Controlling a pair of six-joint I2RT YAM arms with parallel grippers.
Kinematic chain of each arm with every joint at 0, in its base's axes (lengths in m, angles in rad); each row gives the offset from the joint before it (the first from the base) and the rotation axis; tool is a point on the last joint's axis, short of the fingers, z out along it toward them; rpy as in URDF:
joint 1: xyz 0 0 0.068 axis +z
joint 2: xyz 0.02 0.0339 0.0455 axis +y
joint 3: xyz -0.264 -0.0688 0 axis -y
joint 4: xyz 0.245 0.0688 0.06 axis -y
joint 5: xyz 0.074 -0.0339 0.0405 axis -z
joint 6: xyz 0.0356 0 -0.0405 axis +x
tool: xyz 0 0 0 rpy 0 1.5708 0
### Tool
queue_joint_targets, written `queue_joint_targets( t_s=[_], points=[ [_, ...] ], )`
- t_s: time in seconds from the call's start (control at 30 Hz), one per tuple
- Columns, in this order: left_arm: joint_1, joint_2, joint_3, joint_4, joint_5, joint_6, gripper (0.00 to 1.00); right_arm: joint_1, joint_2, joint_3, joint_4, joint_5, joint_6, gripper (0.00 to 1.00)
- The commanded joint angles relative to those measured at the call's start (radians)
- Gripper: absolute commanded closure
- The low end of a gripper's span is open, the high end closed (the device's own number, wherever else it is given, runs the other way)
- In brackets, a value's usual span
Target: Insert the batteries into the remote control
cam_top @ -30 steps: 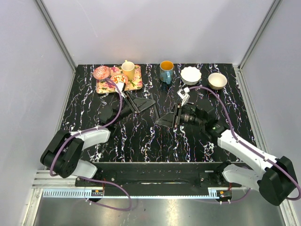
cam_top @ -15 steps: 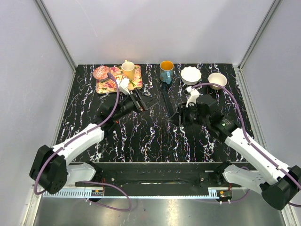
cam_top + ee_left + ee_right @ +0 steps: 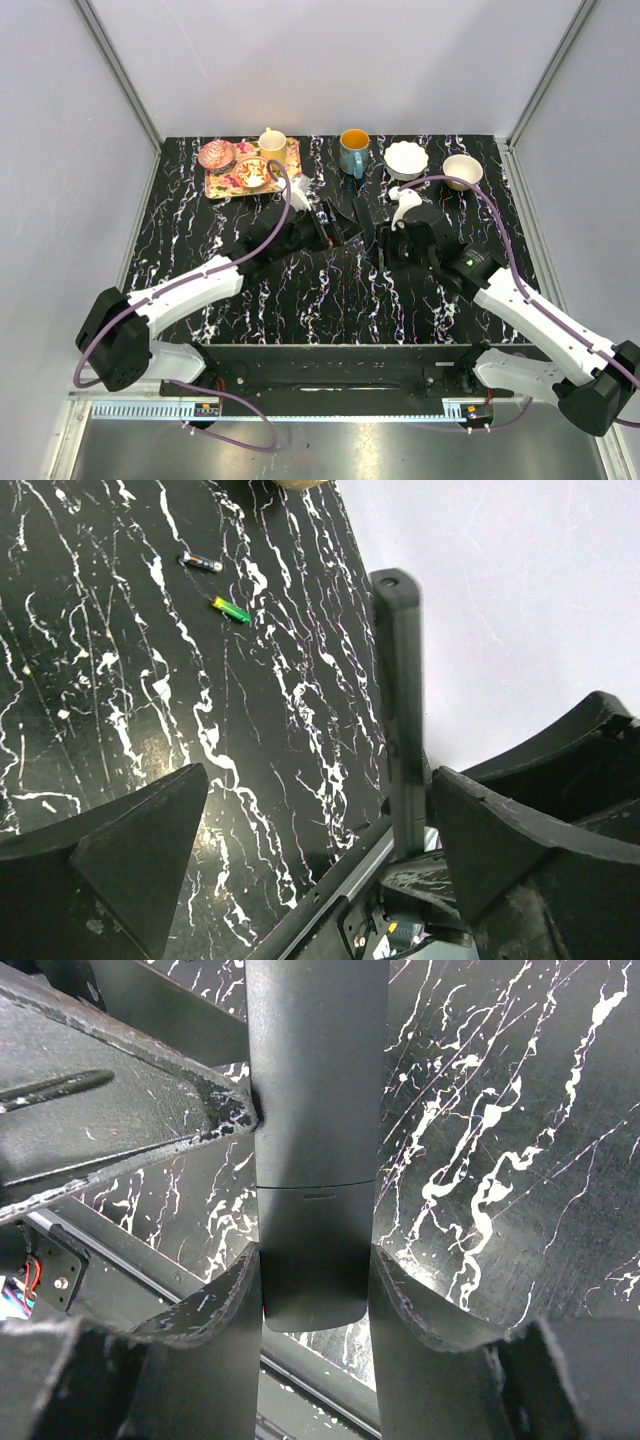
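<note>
Left wrist shows batteries; right wrist, gripped remote

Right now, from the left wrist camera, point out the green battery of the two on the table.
The green battery lies lower in the view; the other battery, just above it, is dark with an orange end.

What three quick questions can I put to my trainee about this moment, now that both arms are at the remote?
1. True or false: the right end effector is shut on the remote control.
2. How many batteries lie on the table in the left wrist view? A) none B) two C) four
3. Fill in: the left end effector is ____ (open or shut).

Key: 1 true; 2 B; 3 open.
</note>
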Motion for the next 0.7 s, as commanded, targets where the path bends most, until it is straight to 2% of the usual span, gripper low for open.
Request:
queue_joint_targets(
  t_s=[0.0,0.17,0.27,0.4,0.53,0.67],
  points=[
    [-0.021,0.019,0.083,0.063,-0.059,0.007,0.01,0.017,0.007,0.051,0.009,0.040,-0.005,1.00],
    [-0.031,0.052,0.126,0.077,-0.056,0.011,0.04,0.026,0.010,0.052,0.010,0.043,-0.002,1.00],
    [-0.035,0.080,0.140,0.077,-0.044,0.005,0.10,0.031,0.013,0.051,0.012,0.039,0.001,1.00],
    [-0.044,0.121,0.161,0.075,-0.021,0.001,0.26,0.039,0.016,0.062,0.013,0.039,0.001,1.00],
    [-0.049,0.157,0.172,0.080,-0.002,-0.009,0.36,0.046,0.022,0.077,0.001,0.042,-0.005,1.00],
    [-0.055,0.175,0.193,0.066,0.002,-0.004,0.42,0.054,0.024,0.083,-0.004,0.051,-0.010,1.00]
  ],
)
